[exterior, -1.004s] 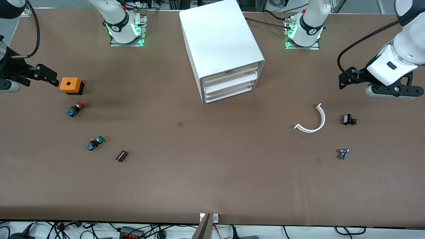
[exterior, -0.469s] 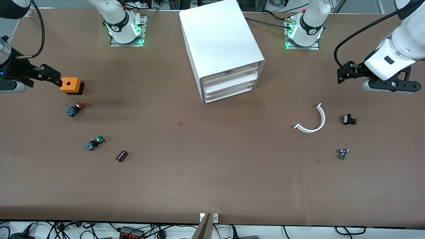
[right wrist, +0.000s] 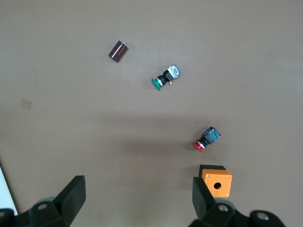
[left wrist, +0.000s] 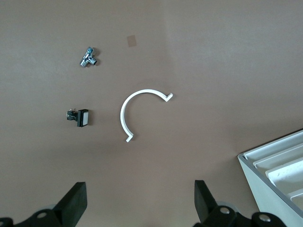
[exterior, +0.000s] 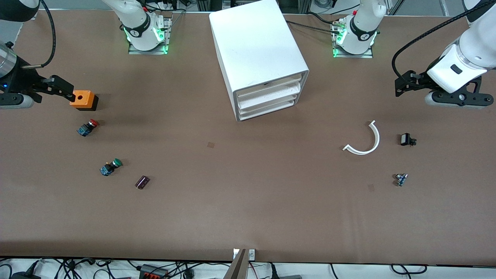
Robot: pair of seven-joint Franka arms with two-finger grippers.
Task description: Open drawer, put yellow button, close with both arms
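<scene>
The white cabinet (exterior: 257,46) stands at mid-table between the arm bases. Its three drawers face the front camera, and the top drawer (exterior: 268,90) is shut. A corner of the cabinet (left wrist: 279,168) shows in the left wrist view. The yellow button is in view near the right arm's end. My left gripper (exterior: 401,87) (left wrist: 139,201) hangs open and empty over bare table at the left arm's end. My right gripper (exterior: 62,88) (right wrist: 137,196) hangs open and empty at the right arm's end, right beside the yellow button (exterior: 82,99) (right wrist: 217,181).
A red-capped button (exterior: 88,127) (right wrist: 206,139), a green-capped button (exterior: 110,167) (right wrist: 165,78) and a dark cylinder (exterior: 142,182) (right wrist: 118,51) lie near the right arm's end. A white arc (exterior: 364,140) (left wrist: 137,111), a black part (exterior: 407,139) (left wrist: 79,117) and a small metal fitting (exterior: 400,179) (left wrist: 88,56) lie near the left arm's end.
The right gripper has drifted toward the yellow button. The left gripper has shifted slightly toward the arm bases. Both stay open; nothing on the table has moved.
</scene>
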